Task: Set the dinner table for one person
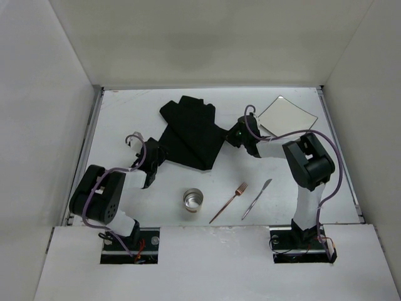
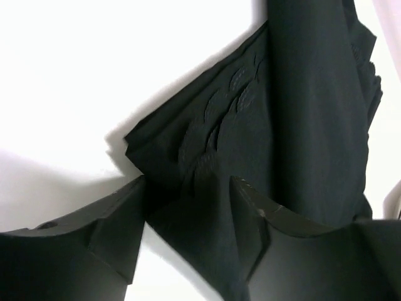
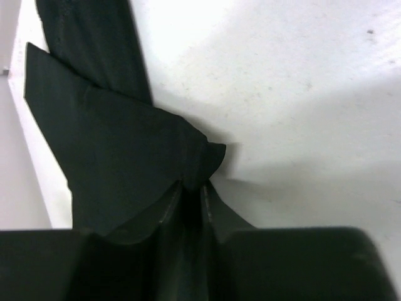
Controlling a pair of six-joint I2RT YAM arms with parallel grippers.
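Observation:
The black cloth mat (image 1: 191, 128) lies crumpled and folded on the white dinner table (image 1: 125, 113), at mid-back. My left gripper (image 1: 155, 157) is at the mat's left corner; in the left wrist view its fingers (image 2: 135, 207) are partly closed, with a bunched ridge of the mat (image 2: 207, 188) between them (image 2: 187, 182), not yet pinched. My right gripper (image 1: 236, 135) is at the mat's right corner, shut tight on a pointed fold of the mat (image 3: 125, 157) in the right wrist view (image 3: 193, 186). The mat's corner (image 3: 213, 153) sticks out just past the tips.
A white square plate (image 1: 288, 116) lies at the back right, behind the right arm. A metal cup (image 1: 193, 200), a copper fork (image 1: 230, 202) and a knife (image 1: 257, 199) lie in a row near the front. White walls (image 1: 37, 125) edge the table.

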